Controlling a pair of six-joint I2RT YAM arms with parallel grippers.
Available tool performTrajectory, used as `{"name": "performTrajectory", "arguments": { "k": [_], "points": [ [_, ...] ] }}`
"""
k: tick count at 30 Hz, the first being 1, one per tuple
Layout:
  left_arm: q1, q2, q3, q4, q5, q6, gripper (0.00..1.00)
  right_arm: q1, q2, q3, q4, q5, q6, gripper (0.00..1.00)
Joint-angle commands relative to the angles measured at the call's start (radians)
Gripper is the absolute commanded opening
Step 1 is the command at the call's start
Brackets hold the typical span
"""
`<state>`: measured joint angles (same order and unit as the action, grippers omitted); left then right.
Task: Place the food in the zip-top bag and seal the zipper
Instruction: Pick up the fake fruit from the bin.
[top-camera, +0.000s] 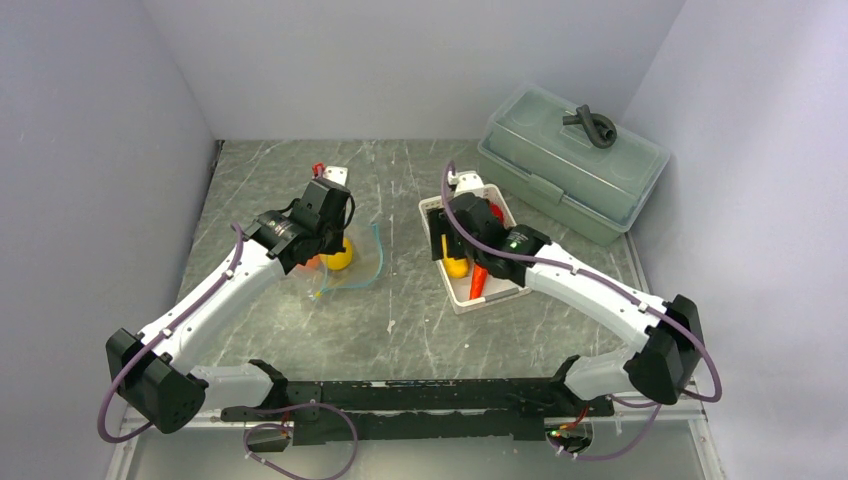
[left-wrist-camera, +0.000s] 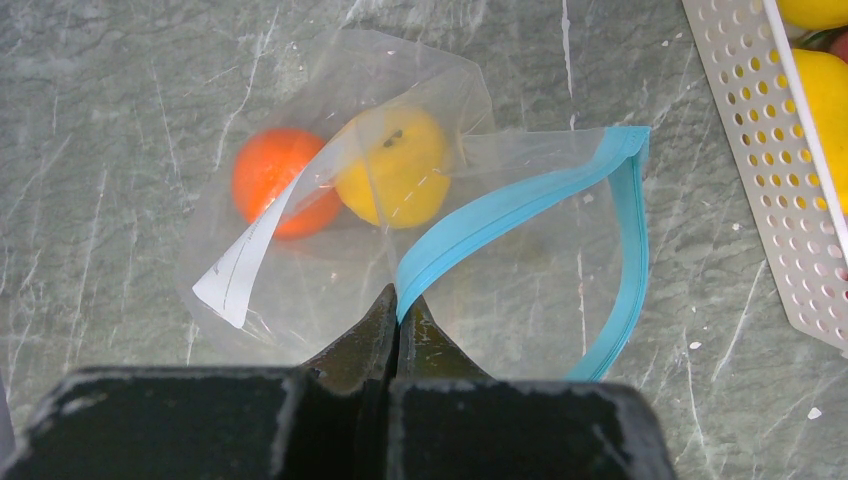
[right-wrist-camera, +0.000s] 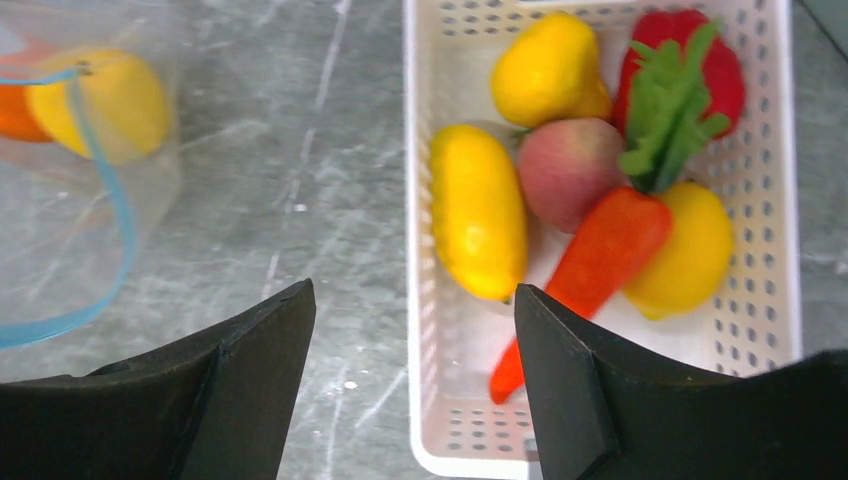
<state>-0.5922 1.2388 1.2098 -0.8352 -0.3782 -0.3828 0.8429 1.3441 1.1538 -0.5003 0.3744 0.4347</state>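
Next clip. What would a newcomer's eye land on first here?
The clear bag with its teal zipper, left of centre, pinched at the zipper by the left gripper, an orange and a lemon inside. Then the white basket to its right, holding a carrot, a red pepper and more toy food, the right gripper open above it.

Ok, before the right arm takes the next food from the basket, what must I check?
1. Left tool shut on zipper: ok.
2. Bag mouth held open: ok.
3. Orange and lemon inside bag: ok.
4. Right tool open above basket: ok.
5. Right tool centred on one item: not ok; in the wrist view the basket's wall sits between its jaws.
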Motion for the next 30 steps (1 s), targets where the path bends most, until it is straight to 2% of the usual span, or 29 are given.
{"name": "performTrajectory", "arguments": {
  "k": [1,15,21,26,30],
  "points": [
    [0.004,-0.003,0.001,0.015,0.005,-0.004,0.00,-0.068,-0.005,-0.017,-0.050,0.008,-0.014,0.74],
    [0.004,0.000,0.001,0.016,0.005,-0.002,0.00,-0.187,0.178,0.003,0.001,-0.157,-0.028,0.54],
    [0.003,-0.004,0.000,0.017,0.004,-0.001,0.00,-0.208,0.242,0.006,0.034,-0.192,-0.035,0.54],
    [0.003,-0.001,0.002,0.013,0.006,0.002,0.00,-0.218,0.286,0.006,0.050,-0.205,-0.036,0.60],
    [0.004,-0.002,0.002,0.015,0.004,0.002,0.00,-0.226,0.316,0.002,0.072,-0.218,-0.037,0.61]
  ]
}}
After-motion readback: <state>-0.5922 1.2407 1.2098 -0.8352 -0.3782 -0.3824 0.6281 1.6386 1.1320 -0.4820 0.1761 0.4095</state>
